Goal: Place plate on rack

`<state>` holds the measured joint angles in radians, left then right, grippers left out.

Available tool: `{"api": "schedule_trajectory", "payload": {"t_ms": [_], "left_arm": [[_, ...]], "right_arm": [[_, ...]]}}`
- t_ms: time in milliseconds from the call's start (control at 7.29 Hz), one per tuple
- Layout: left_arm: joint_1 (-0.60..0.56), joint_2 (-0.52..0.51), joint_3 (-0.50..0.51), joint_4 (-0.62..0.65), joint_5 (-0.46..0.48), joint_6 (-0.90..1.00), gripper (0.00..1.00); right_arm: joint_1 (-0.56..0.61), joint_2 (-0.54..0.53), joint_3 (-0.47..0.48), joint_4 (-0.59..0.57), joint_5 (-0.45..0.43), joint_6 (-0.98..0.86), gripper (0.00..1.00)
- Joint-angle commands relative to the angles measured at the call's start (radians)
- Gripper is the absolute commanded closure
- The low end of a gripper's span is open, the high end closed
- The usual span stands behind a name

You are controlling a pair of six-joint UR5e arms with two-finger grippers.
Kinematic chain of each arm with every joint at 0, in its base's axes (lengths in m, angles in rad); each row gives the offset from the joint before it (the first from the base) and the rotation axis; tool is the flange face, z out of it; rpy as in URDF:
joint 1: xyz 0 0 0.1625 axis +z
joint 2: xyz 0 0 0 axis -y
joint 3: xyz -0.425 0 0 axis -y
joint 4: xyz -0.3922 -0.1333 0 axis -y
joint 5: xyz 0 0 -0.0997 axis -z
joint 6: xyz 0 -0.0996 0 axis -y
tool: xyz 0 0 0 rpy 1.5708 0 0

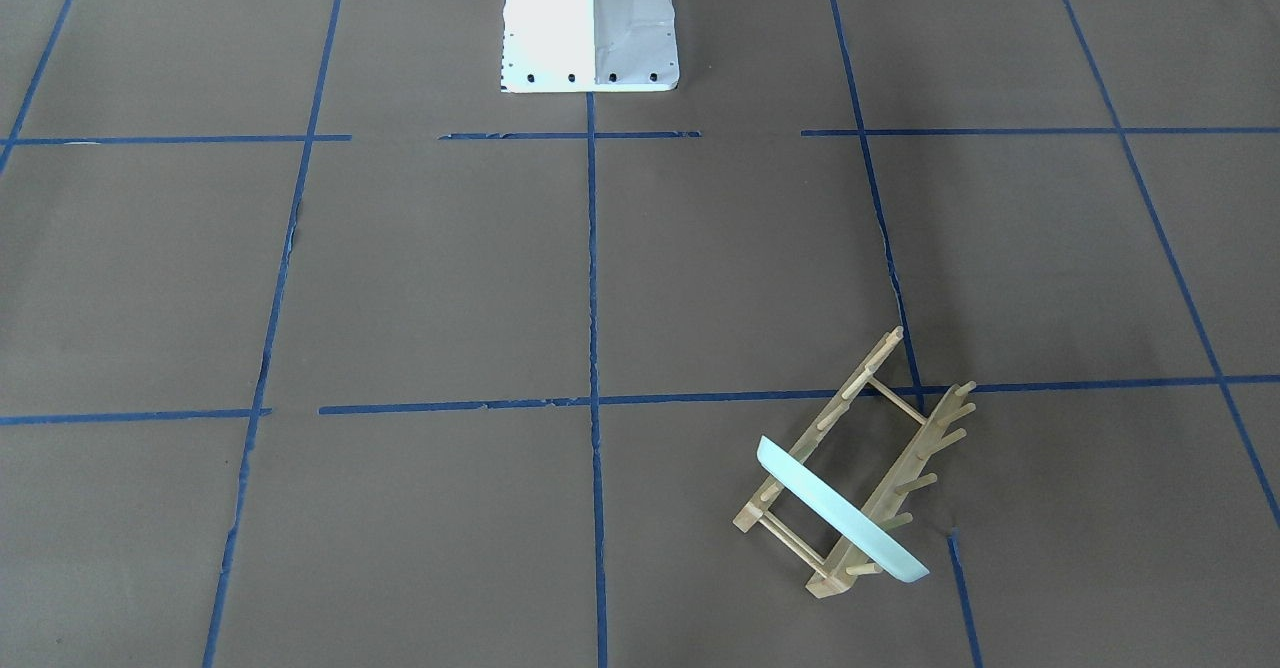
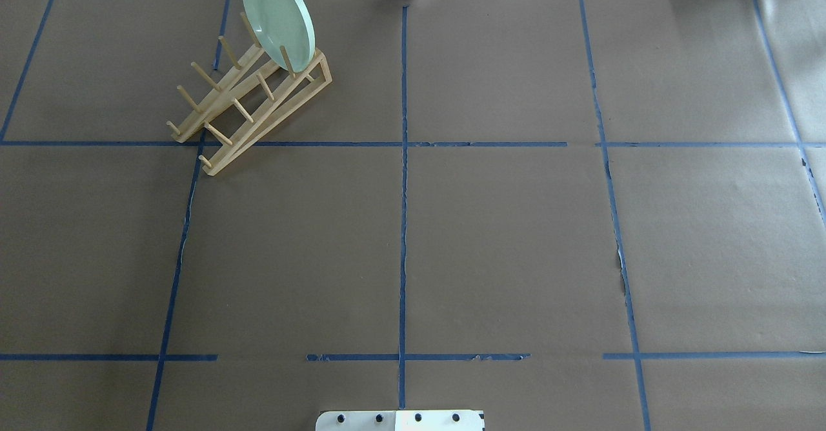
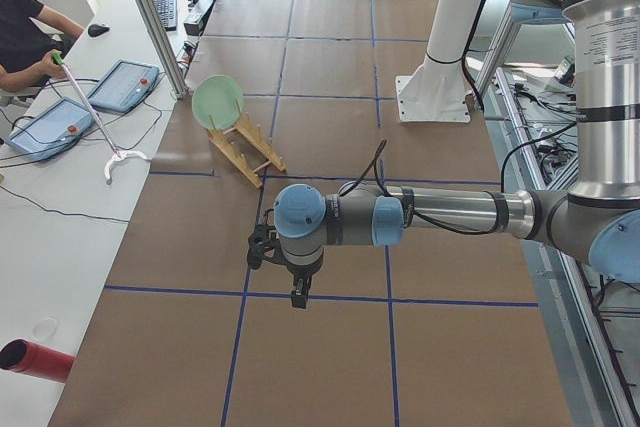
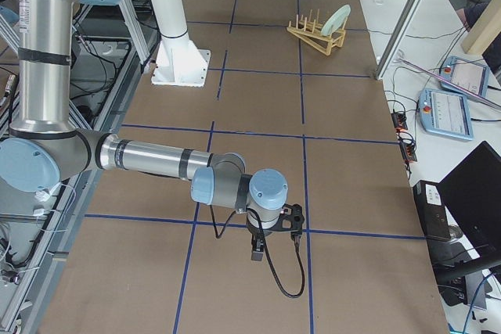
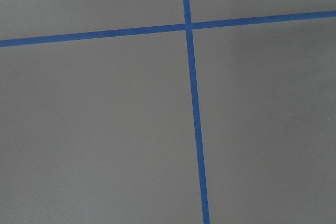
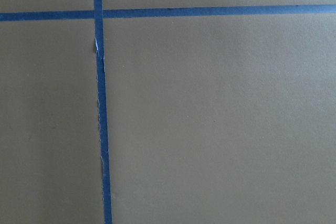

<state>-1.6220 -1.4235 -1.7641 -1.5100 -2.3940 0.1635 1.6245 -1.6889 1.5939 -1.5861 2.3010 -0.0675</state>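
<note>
The pale mint-green plate (image 2: 277, 18) stands on edge between the pegs at one end of the light-wood rack (image 2: 268, 124), at the far left of the table. Both also show in the front-facing view, the plate (image 1: 840, 513) in the rack (image 1: 905, 475), and small in the left view (image 3: 217, 102). No gripper shows in the overhead or front-facing view. My left gripper (image 3: 298, 297) hangs over the brown table, well away from the rack, and holds nothing I can see. My right gripper (image 4: 257, 254) hangs over the table's other end. I cannot tell whether either is open or shut.
Blue tape lines (image 2: 403, 160) split the brown table into squares. The white robot base (image 1: 590, 38) stands at the middle of the robot's edge. An operator (image 3: 25, 27), teach pendants (image 3: 125, 82) and a red cylinder (image 3: 35, 359) are on the side bench beyond the rack.
</note>
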Motion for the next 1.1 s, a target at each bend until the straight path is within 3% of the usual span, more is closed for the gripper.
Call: {"api": "schedule_trajectory", "payload": {"t_ms": [0, 961], "left_arm": [[0.001, -0.009, 0.008, 0.01, -0.001, 0.005, 0.0], [0.001, -0.006, 0.005, 0.011, 0.01, 0.005, 0.0]], "right_arm": [[0.0, 0.0, 0.0, 0.0, 0.0, 0.0, 0.0], [0.0, 0.0, 0.0, 0.0, 0.0, 0.0, 0.0]]}}
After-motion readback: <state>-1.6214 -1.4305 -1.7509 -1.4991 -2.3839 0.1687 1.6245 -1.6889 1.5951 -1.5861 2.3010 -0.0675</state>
